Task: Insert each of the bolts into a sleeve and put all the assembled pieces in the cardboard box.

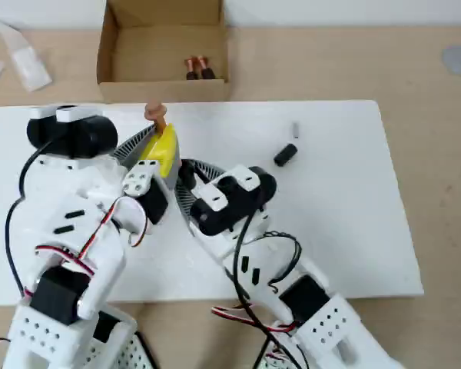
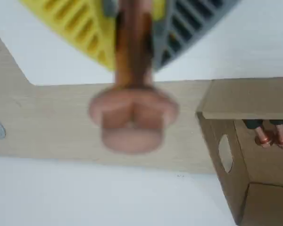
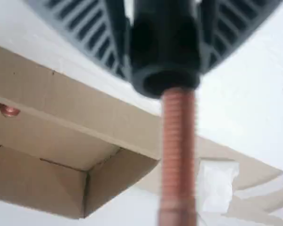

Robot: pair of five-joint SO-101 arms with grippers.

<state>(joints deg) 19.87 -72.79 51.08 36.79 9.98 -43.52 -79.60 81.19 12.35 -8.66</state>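
My left end effector [image 2: 133, 28] is clamped on the shank of a copper bolt [image 2: 132, 117], yellow finger on one side and grey on the other, with the head pointing out toward the cardboard box [image 1: 111, 58]. My right end effector [image 3: 166, 28] is closed around a black sleeve [image 3: 166, 61], and the threaded shank runs out of the sleeve's mouth, so the tip seems to be in while most of the thread is bare.

I judge the step in hand to be seating this bolt. To do it well I should keep shank and sleeve on one straight line and push only along that line, since a small tilt would likely jam the thread at the mouth. My left fingers sit on the shank between head and sleeve, so they may block the travel. I would probably need to loosen them and let the right side carry the sleeve up toward the head.

Two finished pieces [image 1: 198, 68] lie in the box. A second sleeve [image 1: 285, 154] rests on the white sheet [image 1: 353, 231] over the bench, well apart from both arms, with a small grey piece [image 1: 295, 129] near it that I cannot identify.
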